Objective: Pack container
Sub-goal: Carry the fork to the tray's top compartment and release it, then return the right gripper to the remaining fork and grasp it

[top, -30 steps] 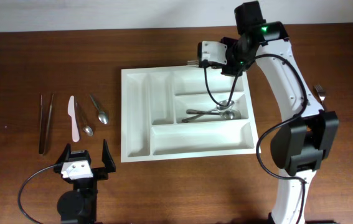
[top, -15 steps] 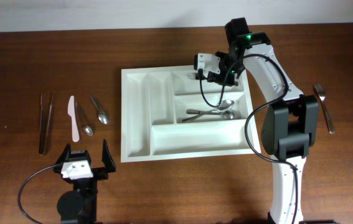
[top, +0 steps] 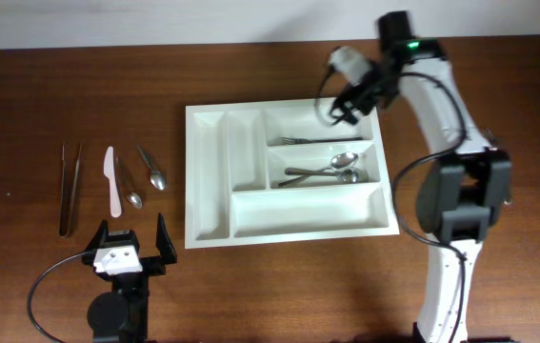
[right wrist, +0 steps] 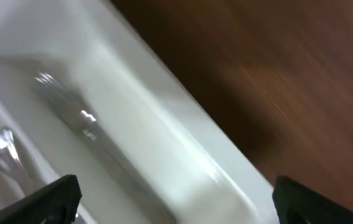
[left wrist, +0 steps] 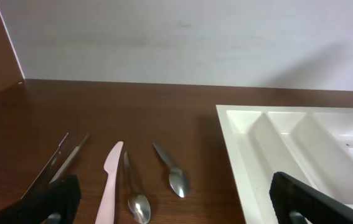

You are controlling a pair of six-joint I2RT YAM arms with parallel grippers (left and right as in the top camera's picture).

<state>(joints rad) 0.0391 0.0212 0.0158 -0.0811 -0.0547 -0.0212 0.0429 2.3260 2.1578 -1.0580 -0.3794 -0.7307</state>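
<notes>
The white container [top: 209, 176] lies mid-table; its far left corner shows at the right of the left wrist view [left wrist: 301, 146]. A fork [top: 322, 141] rests in its far wide compartment, and two spoons [top: 331, 171] in the middle one. My right gripper [top: 346, 100] hovers open and empty above the tray's far right rim [right wrist: 182, 168]; the fork [right wrist: 64, 99] shows blurred below it, between the fingertips [right wrist: 55, 194]. My left gripper [top: 129, 246] stands open near the front left edge, short of the loose utensils, with nothing between its fingers [left wrist: 45, 202].
Left of the tray lie a pair of dark slim tongs [top: 68, 186], a white plastic knife [top: 110, 181] and two metal spoons [top: 129, 186] [top: 152, 169]. The left wrist view shows them too: the knife [left wrist: 109, 186], the spoons [left wrist: 136, 199] [left wrist: 173, 175]. A pale wall borders the table's far side.
The right gripper opened and let go of the fork, which now lies in the far wide compartment. It then rose and swung back to the right. The left arm stayed still.
</notes>
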